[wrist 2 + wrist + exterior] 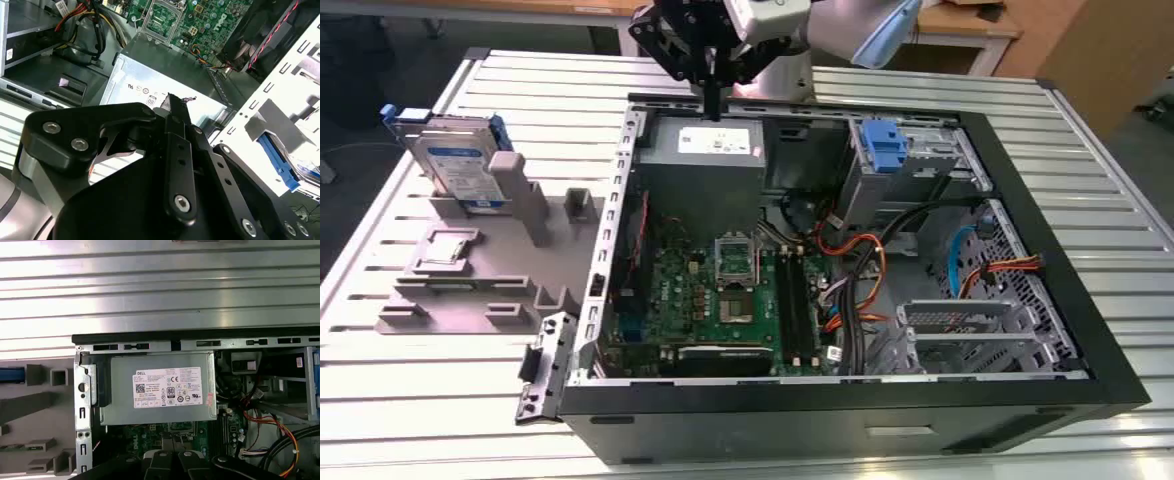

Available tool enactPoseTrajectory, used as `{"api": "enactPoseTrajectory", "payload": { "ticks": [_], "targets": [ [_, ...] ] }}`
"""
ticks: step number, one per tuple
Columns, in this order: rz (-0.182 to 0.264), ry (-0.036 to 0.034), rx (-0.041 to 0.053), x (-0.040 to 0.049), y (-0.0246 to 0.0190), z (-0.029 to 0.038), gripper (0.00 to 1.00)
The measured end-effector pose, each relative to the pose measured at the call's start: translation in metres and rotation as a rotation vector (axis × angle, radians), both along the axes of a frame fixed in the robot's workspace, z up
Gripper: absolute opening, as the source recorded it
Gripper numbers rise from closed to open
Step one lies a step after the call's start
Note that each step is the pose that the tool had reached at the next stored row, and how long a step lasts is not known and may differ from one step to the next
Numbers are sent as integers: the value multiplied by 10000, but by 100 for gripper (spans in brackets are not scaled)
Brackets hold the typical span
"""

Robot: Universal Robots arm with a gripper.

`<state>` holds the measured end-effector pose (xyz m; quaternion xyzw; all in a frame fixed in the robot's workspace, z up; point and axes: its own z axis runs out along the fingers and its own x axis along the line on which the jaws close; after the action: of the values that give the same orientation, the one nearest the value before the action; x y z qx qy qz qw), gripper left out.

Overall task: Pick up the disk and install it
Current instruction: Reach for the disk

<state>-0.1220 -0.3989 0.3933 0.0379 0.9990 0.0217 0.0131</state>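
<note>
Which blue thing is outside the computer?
The disk, upright on the grey stand at the exterior view's left; the blue caddy sits inside the case.

White sticker (167, 388) on the face of the grey power-supply box (120, 412): rows of small dark print, a square code at one side and a row of round and boxed conformity marks. White-and-blue label (463, 170) on the face of the disk (438, 135), which stands upright in the grey holder (494, 265): its print is too small to tell. White lettering (134, 443) is printed on the green motherboard (115, 436). Small white tag (299, 362) deeper in the chassis: print too small to tell.
</note>
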Motion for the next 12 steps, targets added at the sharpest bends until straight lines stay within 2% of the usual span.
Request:
{"api": "enactPoseTrajectory", "payload": {
  "ticks": [12],
  "targets": [
    [0,0,0,-28,0,0,10]
  ]
}}
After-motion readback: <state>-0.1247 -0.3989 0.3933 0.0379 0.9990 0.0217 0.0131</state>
